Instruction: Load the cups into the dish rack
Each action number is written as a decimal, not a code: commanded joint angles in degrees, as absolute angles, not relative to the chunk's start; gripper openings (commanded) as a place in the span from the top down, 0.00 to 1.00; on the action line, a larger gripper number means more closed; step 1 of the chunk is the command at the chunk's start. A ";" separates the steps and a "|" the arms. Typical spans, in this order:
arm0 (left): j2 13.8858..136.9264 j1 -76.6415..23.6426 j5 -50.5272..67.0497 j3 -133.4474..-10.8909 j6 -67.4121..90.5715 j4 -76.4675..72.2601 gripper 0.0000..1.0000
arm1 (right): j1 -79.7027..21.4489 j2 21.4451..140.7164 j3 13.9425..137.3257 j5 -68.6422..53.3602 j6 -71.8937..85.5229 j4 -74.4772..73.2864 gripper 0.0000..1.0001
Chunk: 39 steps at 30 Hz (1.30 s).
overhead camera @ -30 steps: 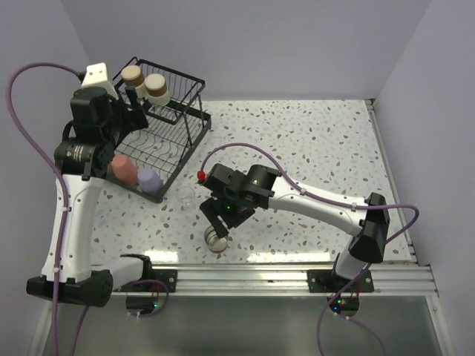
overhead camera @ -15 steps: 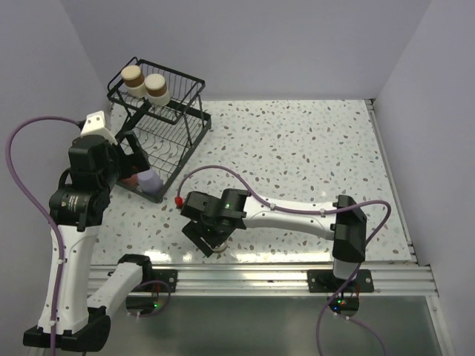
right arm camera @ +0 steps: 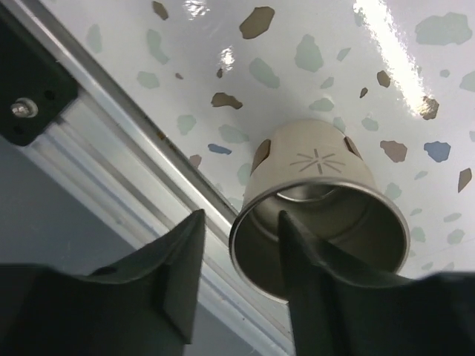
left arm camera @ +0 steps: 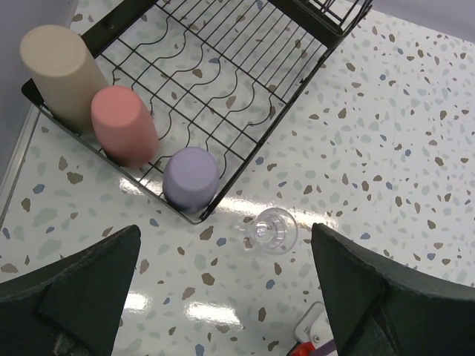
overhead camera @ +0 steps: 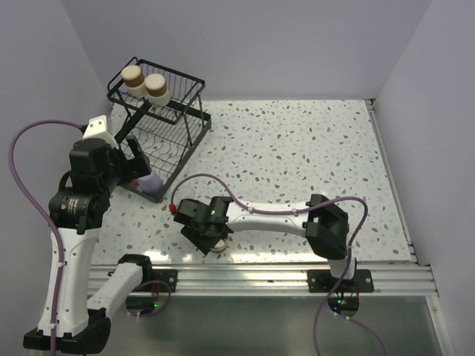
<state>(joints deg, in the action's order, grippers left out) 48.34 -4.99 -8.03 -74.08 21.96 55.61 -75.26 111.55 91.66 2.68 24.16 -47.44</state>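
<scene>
7 cups (left arm camera: 191,176), 1 dish rack (left arm camera: 215,81)

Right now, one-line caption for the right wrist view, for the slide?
Right jaws straddling the wall of the steel cup, not yet closed, beside the table's edge rail.

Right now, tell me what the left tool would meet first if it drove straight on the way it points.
Probably the dish rack; the open left tool frames it, though depth is unclear.
</scene>
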 commanded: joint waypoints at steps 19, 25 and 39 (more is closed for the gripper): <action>53.96 -4.66 3.91 -80.76 19.51 49.31 0.00 | -63.30 98.36 105.56 11.00 25.39 -57.57 1.00; 59.22 -4.75 22.88 -81.83 25.56 37.73 0.00 | -47.65 85.00 102.75 -1.48 28.65 -53.19 1.00; 75.84 -13.00 43.51 -76.11 43.60 -2.73 0.00 | -15.30 66.89 77.64 -35.75 56.12 -21.74 1.00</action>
<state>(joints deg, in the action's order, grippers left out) 73.89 -9.52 39.03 -73.60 41.65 5.69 -19.09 68.05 83.57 -22.74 44.07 -35.83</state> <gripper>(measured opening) 0.997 0.092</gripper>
